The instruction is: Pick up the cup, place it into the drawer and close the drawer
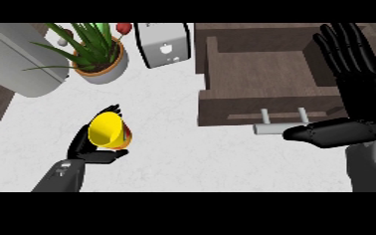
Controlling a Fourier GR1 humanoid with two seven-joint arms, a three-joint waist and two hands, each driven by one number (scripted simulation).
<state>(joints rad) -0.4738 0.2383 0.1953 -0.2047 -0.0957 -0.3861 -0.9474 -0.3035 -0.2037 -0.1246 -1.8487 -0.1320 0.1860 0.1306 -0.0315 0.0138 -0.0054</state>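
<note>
**Cup between the open fingers and thumb of my left hand beside the open drawer**

Head view. My left hand (94, 148) comes in from the lower left, its fingers and thumb open on either side of the cup (109, 131). The cup is yellow with a red patch on its outer wall; it stands upright so that its open mouth faces up, and nothing shows inside it. It stands on the white desk (169, 144), well apart from the drawer (260, 74). The drawer, of dark wood, stands pulled out at the upper right; its compartment holds nothing visible, and a pale bar handle (275, 125) projects from its front panel. My right hand (345, 79) shows at the right edge, fingers straight and spread upward, thumb stretched out near the handle; it grips nothing. At the upper left a potted plant (95, 55) stands in a light grey pot with an orange rim, just beside a white appliance (165, 45) whose face bears small grey marks that cannot be read.
</note>
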